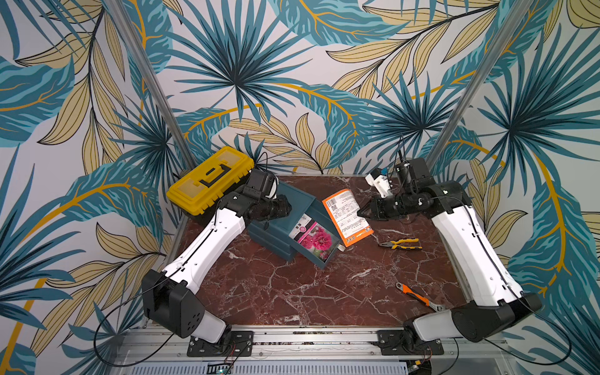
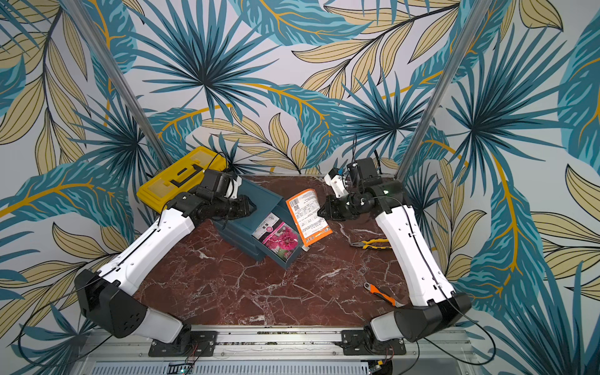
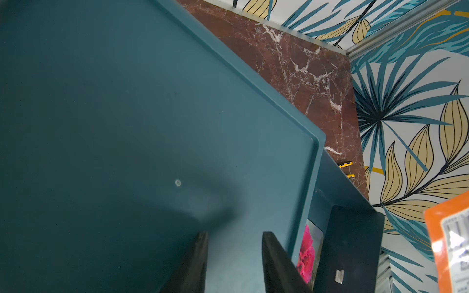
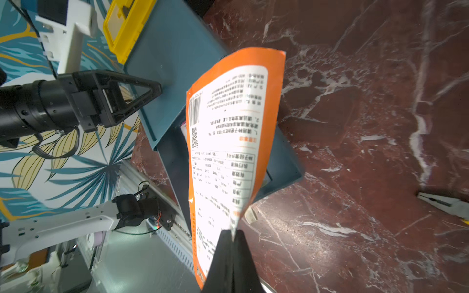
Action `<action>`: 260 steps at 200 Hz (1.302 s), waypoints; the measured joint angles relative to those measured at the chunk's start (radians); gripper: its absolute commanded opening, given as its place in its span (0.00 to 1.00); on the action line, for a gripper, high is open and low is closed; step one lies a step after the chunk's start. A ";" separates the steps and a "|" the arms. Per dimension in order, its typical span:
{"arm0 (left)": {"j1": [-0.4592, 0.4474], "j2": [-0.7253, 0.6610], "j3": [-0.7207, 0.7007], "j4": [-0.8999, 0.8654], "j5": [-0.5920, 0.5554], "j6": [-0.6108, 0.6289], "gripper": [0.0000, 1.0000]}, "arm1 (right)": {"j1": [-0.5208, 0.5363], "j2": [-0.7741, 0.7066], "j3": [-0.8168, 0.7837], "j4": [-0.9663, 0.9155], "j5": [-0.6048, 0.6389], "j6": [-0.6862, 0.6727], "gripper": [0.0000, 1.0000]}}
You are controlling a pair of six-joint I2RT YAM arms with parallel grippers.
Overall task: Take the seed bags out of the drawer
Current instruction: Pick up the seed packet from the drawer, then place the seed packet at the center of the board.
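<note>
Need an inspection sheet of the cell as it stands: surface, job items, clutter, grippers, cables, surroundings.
Surface: red marble table, no spills seen.
Job's things: held seed bag is out of the open drawer, white back showing; pink-flower seed bag lies in the drawer.
Clutter: yellow toolbox, pliers, orange wrench.
Grippers: right gripper shut on the held seed bag's edge; left gripper jaws apart, empty, at the drawer unit top.
Cables: black cables loop from the arm bases, off the table.
Surroundings: leaf-print walls, metal posts.
</note>
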 measured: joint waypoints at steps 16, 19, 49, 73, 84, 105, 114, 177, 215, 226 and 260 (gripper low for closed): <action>0.000 0.000 0.002 -0.001 0.000 0.000 0.40 | -0.039 -0.054 -0.047 0.060 0.091 0.005 0.00; 0.000 0.000 0.002 -0.002 0.000 0.000 0.40 | -0.046 -0.063 -0.055 0.075 0.110 0.006 0.00; 0.000 0.000 0.002 -0.003 0.000 0.000 0.40 | -0.104 -0.100 -0.148 0.238 0.305 0.006 0.00; 0.000 0.000 0.002 -0.004 0.000 0.000 0.40 | -0.166 0.006 -0.152 0.338 0.378 0.014 0.00; 0.000 0.000 0.003 -0.004 0.000 0.000 0.40 | -0.193 0.093 -0.143 0.374 0.383 0.023 0.00; 0.000 0.000 0.004 -0.007 0.000 0.000 0.40 | -0.222 0.296 -0.102 0.416 0.363 0.032 0.00; 0.000 0.000 0.005 -0.007 0.000 0.000 0.40 | -0.223 0.377 -0.081 0.423 0.346 0.034 0.00; 0.000 -0.001 0.005 -0.009 0.002 0.000 0.40 | -0.220 0.664 0.062 0.402 0.274 -0.010 0.00; 0.000 -0.001 0.006 -0.012 0.002 0.000 0.40 | -0.220 0.714 0.077 0.378 0.294 -0.049 0.03; 0.000 -0.001 0.008 -0.016 0.003 0.000 0.40 | -0.220 0.731 0.081 0.372 0.302 -0.055 0.10; 0.000 0.000 0.011 -0.024 0.003 0.000 0.40 | -0.220 0.768 0.087 0.348 0.334 -0.074 0.35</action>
